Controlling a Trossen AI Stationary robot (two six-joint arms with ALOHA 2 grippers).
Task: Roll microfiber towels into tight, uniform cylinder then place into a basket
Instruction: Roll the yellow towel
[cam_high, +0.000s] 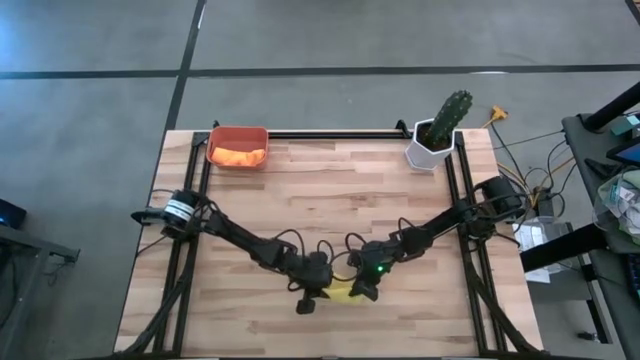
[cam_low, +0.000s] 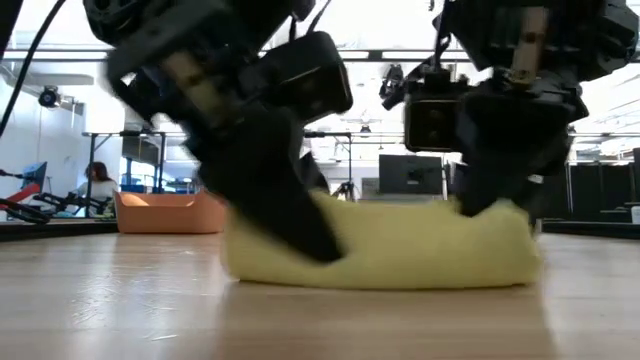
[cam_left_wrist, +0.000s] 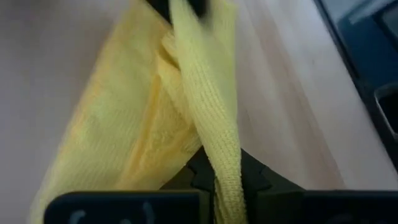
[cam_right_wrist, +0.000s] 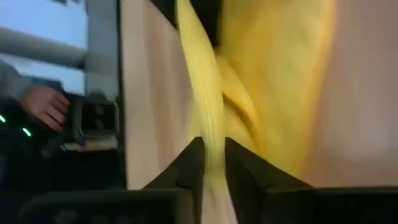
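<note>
- Left gripper (cam_high: 313, 300) and right gripper (cam_high: 366, 290) each clamp their jaws on the rolled yellow towel (cam_low: 400, 250) near the worktop's (cam_high: 330, 190) front edge.
- Orange towel (cam_high: 238, 155) lies in the basket (cam_high: 238, 133) at the back-left corner.

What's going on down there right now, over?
Left gripper shut on yellow towel. Right gripper pinching its other end. Orange towel already in basket. Nothing blocking.

Towel (cam_high: 343, 291) btwn both pincers, table front; basket (cam_high: 237, 147) back-left, cactus pot (cam_high: 432, 147) back-right.
</note>
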